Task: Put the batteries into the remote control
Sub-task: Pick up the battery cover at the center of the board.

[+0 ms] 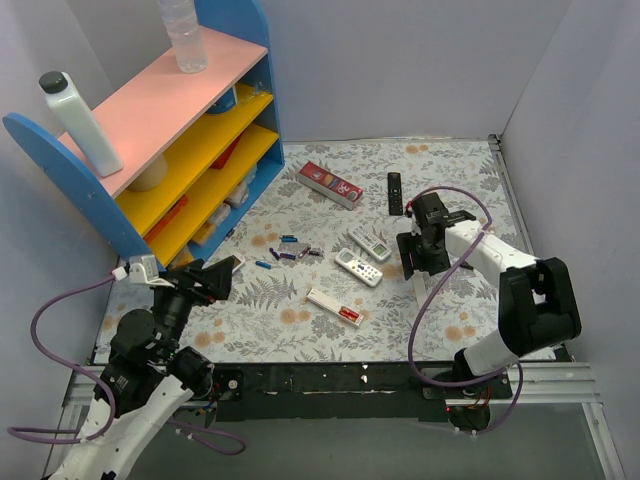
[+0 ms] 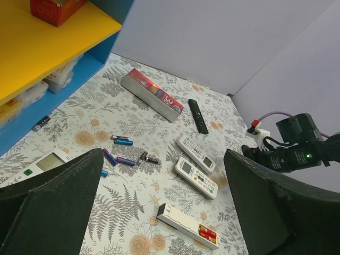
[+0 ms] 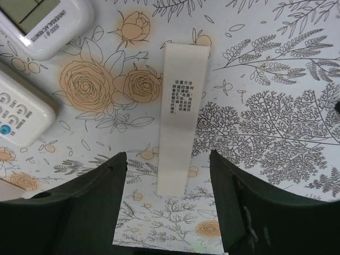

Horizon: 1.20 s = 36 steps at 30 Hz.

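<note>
White plastic, slim bar-shaped remote control [image 1: 330, 304] lies mid-surface [image 1: 450, 170], its open battery bay holding red cells [image 2: 207, 232]; closing it up looks like the step in hand.
Right pincer [image 3: 167, 159] hangs released astride a narrow white printed strip [image 3: 180, 106], probably the bay's cover, and must next clamp it. Spare blue, purple and dark cylindrical batteries [image 1: 290, 250] lie beyond; left pincer [image 2: 162, 159] gapes empty.
</note>
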### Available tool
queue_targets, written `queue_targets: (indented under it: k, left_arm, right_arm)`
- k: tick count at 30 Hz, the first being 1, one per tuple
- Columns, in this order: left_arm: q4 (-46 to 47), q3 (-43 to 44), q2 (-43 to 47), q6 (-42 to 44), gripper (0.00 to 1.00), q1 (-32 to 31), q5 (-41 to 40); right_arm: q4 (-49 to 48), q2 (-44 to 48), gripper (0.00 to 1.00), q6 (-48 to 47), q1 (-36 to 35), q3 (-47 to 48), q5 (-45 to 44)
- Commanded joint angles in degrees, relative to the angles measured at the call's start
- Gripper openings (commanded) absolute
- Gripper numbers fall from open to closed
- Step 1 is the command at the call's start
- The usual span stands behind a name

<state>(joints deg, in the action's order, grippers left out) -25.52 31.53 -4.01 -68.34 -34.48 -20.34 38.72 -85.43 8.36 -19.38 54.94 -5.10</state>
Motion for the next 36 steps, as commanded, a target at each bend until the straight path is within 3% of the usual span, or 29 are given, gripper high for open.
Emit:
queue_targets:
  k: [1,17,29,36]
  left_arm:
    - [-0.8,-0.1,1.3,0.7,0.98,-0.1,-0.2]
    - [-1.1,-0.2,2.4,0.7,0.98,-0.1,-0.5]
    - [-1.1,-0.2,2.3,0.6,0.98,-0.1,-0.8]
    - [-1.3,-0.2,2.2,0.5,0.98,-0.1,-1.2]
  right_arm:
    - [-2.4,-2.5,0.68,-2.0,1.7,-0.2,2.6]
    - [-5.3,-8.9,0.57,-4.2,2.4,-1.5,2.2]
    - [-6.5,-10.3,0.42,-4.8,1.6,-4.2,4.7]
    - [-5.4,-10.2,0.44,-3.3,-1.1,-3.7,1.1]
